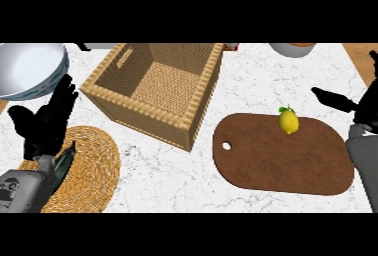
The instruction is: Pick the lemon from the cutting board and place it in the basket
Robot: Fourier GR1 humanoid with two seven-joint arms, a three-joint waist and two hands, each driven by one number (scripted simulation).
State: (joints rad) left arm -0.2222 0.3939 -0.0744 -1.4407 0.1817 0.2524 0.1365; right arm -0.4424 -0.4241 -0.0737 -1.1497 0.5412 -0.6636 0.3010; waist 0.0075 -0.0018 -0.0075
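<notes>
A small yellow lemon (289, 121) with a green leaf stands on the upper part of the brown cutting board (280, 162), right of centre. The square wicker basket (118, 102) sits left of the board at the upper middle, and its woven bottom shows bare. My right hand (345, 103) is at the right edge, fingers straight and pointing left, a short way right of the lemon and apart from it. My left hand (46, 125) rests open at the left, fingers up, holding nothing.
A large white bowl (29, 67) sits at the upper left. A round woven placemat (92, 167) lies under my left forearm. Another bowl (294, 48) is cut off at the top right. A wooden strip (363, 60) runs along the right edge.
</notes>
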